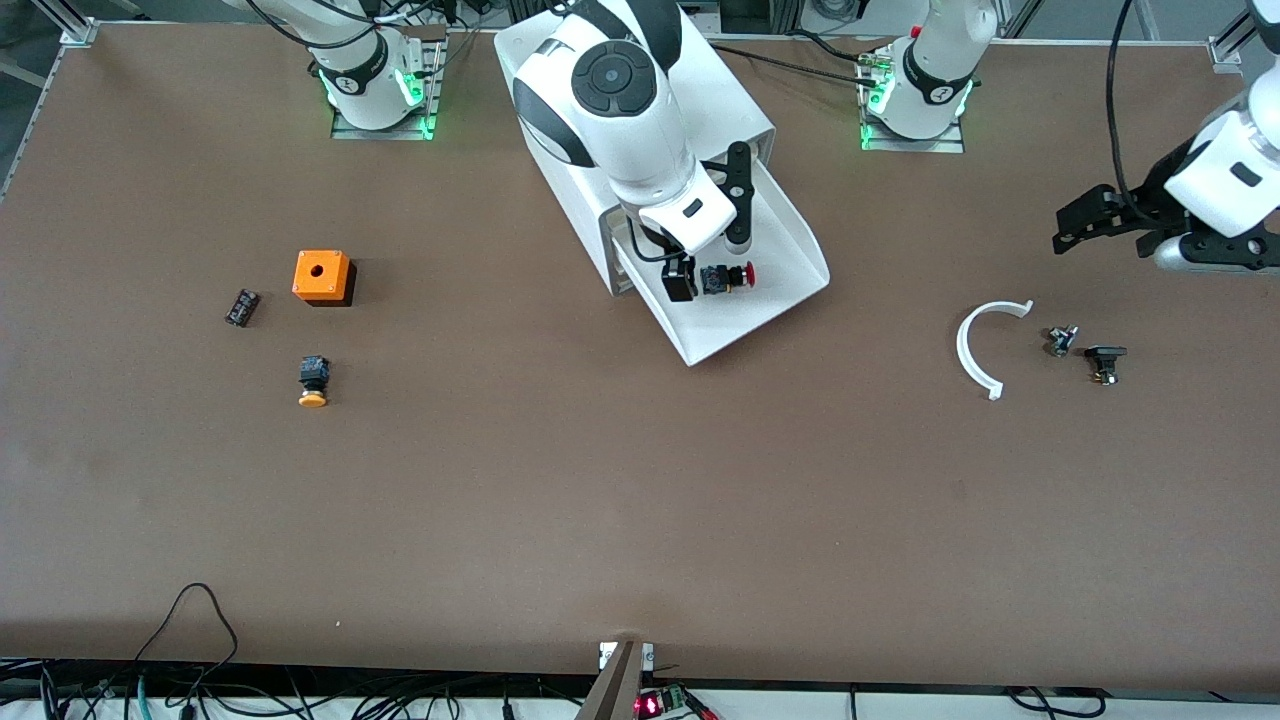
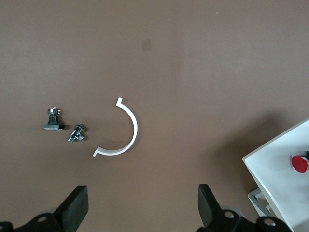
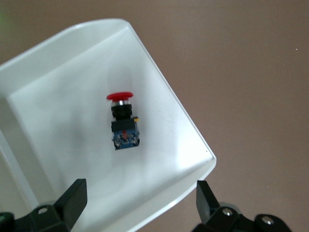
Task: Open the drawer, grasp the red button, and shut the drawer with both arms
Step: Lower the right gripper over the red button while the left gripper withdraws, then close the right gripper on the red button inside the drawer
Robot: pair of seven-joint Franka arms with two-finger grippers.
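Arm bases (image 1: 375,75): each bore a small dark round mark (shape seen, nothing legible).
Button (image 3: 123,121): no lettering could be read on cap or body.
Drawer (image 1: 790,240): plain white, no label.
Orange box (image 1: 322,276): no print showed.

Orange box (image 1: 322,276), yellow-capped button (image 1: 314,382), white curved strip (image 1: 982,346), small black parts (image 1: 1104,362).

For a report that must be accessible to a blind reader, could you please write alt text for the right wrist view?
The button, with a red cap and black body, lies on its side in the open white drawer. The right gripper hovers open above it, one fingertip over the drawer and one past its rim. Bare brown table surrounds the drawer.
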